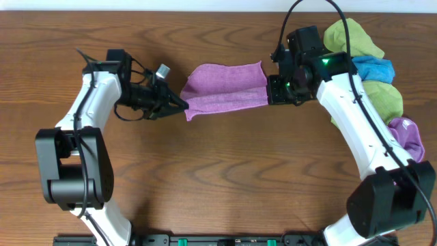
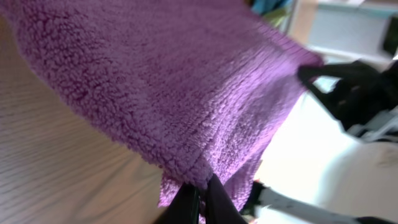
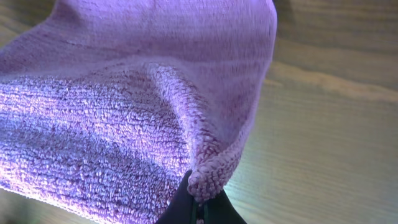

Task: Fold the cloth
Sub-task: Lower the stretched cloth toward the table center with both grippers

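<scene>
The mauve cloth hangs stretched between my two grippers above the table, folded over into a long band. My left gripper is shut on its left corner; in the left wrist view the cloth covers about half the frame and the black fingers pinch its edge. My right gripper is shut on the right corner; in the right wrist view the cloth bunches into the closed fingers. The white tag is not visible.
A pile of other cloths lies at the right edge: green, blue, another green and a lavender-purple one. The wooden table lies below.
</scene>
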